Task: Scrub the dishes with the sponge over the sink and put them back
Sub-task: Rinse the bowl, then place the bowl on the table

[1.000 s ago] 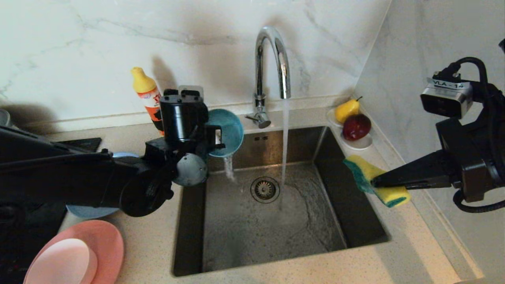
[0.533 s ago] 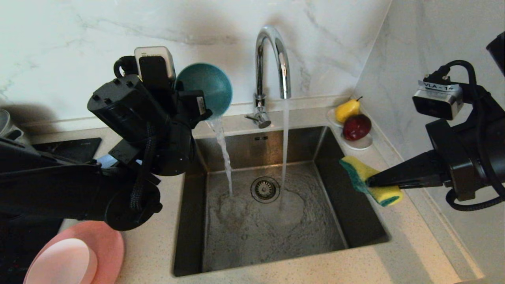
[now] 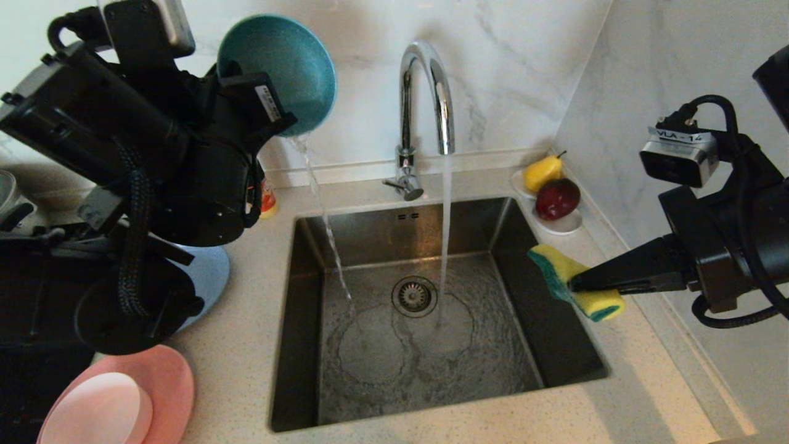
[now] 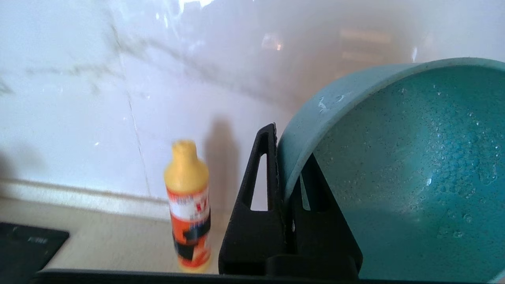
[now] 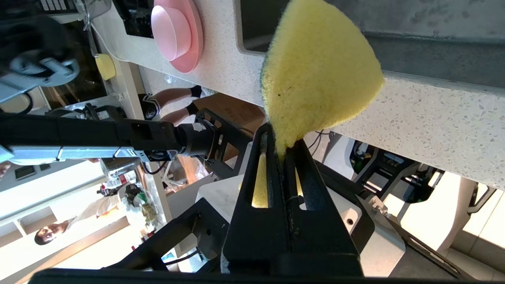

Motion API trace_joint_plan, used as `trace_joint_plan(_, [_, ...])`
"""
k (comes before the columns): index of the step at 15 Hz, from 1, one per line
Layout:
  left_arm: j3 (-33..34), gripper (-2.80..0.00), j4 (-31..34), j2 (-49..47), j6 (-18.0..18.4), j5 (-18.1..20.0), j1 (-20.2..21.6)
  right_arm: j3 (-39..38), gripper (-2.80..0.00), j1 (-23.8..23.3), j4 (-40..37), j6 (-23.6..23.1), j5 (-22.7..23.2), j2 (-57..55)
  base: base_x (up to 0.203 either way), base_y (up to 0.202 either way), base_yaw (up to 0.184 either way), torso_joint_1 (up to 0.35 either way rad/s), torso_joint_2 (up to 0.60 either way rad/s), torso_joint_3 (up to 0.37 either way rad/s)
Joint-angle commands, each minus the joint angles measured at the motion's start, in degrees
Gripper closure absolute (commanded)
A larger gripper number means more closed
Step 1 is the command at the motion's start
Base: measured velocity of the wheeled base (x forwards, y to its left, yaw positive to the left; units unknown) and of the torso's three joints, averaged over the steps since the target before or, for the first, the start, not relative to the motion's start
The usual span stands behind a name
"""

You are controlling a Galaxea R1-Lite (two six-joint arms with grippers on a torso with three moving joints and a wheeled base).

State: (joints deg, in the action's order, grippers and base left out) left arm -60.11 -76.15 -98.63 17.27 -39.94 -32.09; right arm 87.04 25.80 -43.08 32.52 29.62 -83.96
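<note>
Filling the middle of the counter, the sink (image 3: 370, 394) took a stream from the faucet (image 3: 425, 92). At the near left corner a pink plate (image 3: 166, 382) carried a pale bowl (image 3: 98, 410), and a blue plate (image 3: 212, 271) lay behind them. The left gripper (image 4: 282, 165), raised high by the wall, had its jaws closed on the rim of the teal bowl (image 3: 277, 61) (tilted, water running out of it into the basin). The right gripper (image 3: 570, 285) pinched the sponge (image 3: 570, 280) over the sink's right edge.
</note>
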Motion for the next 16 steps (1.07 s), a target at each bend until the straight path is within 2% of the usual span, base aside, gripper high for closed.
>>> trace_joint_plan(1, [0.21, 0.0, -0.19, 3.19, -0.24, -0.15, -0.08, 0.06, 0.0, 0.04, -0.25, 0.17, 0.26, -0.59, 0.0, 0.0, 0.0, 0.0, 0.0, 0.0])
trace_joint_plan(8, [0.17, 0.0, 0.33, 4.39, -1.3, 0.12, -0.43, -0.12, 0.0, 0.04, -0.25, 0.17, 0.26, -0.7, 0.0, 0.0, 0.0, 0.0, 0.0, 0.0])
trace_joint_plan(10, [0.39, 0.0, 2.85, 4.06, -1.81, -0.05, -0.32, -0.12, 0.0, 0.04, -0.25, 0.17, 0.26, -0.68, 0.0, 0.0, 0.0, 0.0, 0.0, 0.0])
trace_joint_plan(11, [0.58, 0.0, 6.28, 4.22, -2.4, -0.03, -0.28, -0.12, 0.0, 0.04, -0.25, 0.17, 0.17, -0.59, 0.0, 0.0, 0.0, 0.0, 0.0, 0.0])
trace_joint_plan(13, [0.13, 0.0, 19.08, 5.51, -6.24, 0.22, -0.26, -0.3, 0.0, -0.01, -0.25, 0.17, 0.17, 0.0, 0.0, 0.0, 0.0, 0.0, 0.0, 0.0])
trace_joint_plan(15, [-1.8, 0.0, 37.73, 8.17, -12.57, 2.88, -0.12, -0.82, 0.0, 0.04, -0.25, 0.17, 0.17, 0.66, 0.0, 0.0, 0.0, 0.0, 0.0, 0.0])
trace_joint_plan(16, [-4.01, 0.0, 49.0, 9.41, -16.65, 4.76, 0.09, -0.91, 0.0, 0.04, -0.25, 0.22, 0.17, 0.87, 0.0, 0.0, 0.0, 0.0, 0.0, 0.0])
